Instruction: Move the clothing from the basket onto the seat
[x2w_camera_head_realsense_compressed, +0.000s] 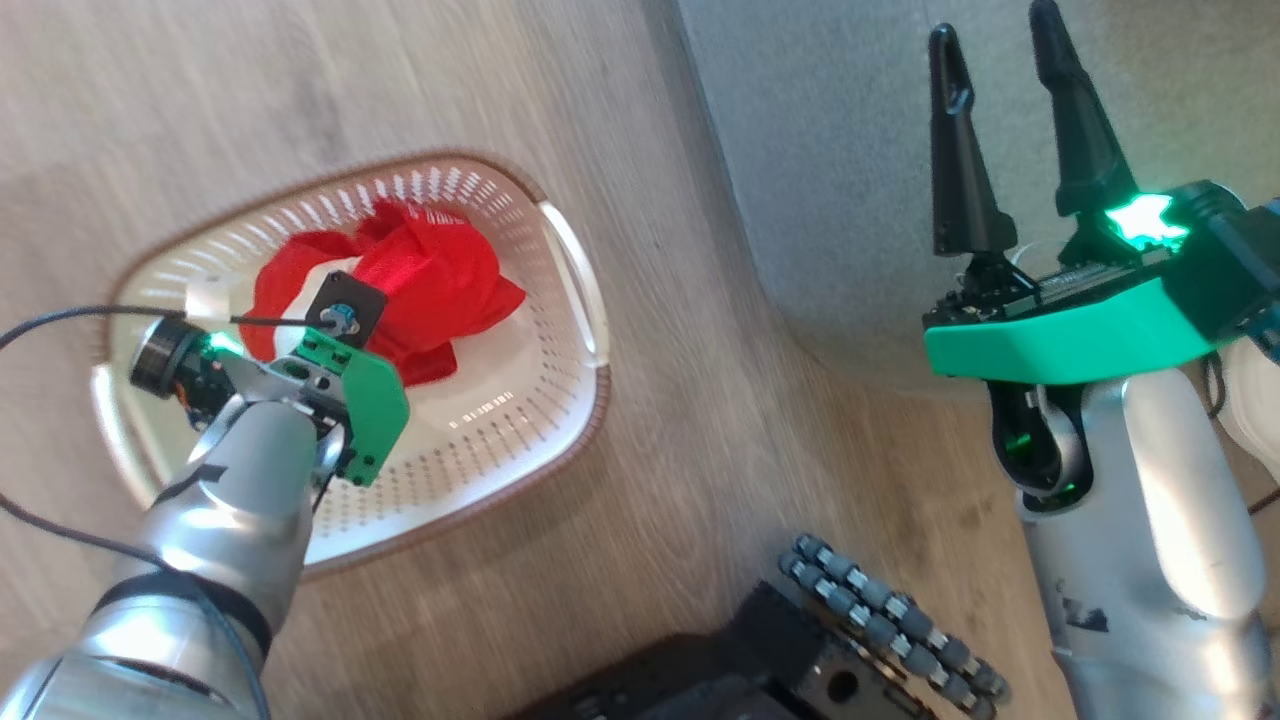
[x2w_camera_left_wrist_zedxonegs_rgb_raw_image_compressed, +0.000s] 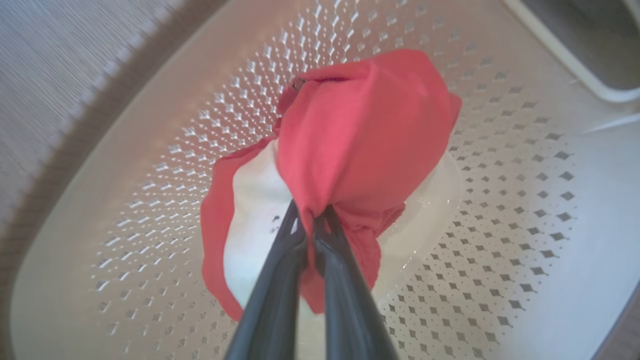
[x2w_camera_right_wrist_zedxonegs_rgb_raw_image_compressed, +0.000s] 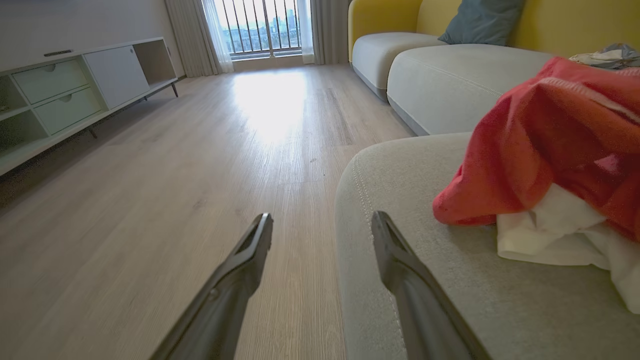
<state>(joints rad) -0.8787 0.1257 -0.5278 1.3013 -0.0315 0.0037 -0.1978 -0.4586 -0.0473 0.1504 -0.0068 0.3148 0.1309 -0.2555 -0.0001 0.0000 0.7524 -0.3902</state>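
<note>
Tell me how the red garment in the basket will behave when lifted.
Probably floppy: the garment bunches and folds where the left gripper pinches it. Likely light, being thin cloth. Its loose ends may snag the basket wall.

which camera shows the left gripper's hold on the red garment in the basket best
Left wrist view: the left gripper is shut on a fold of the red garment. In the head view the wrist covers that pinch. The right wrist view shows another garment on the seat.
</note>
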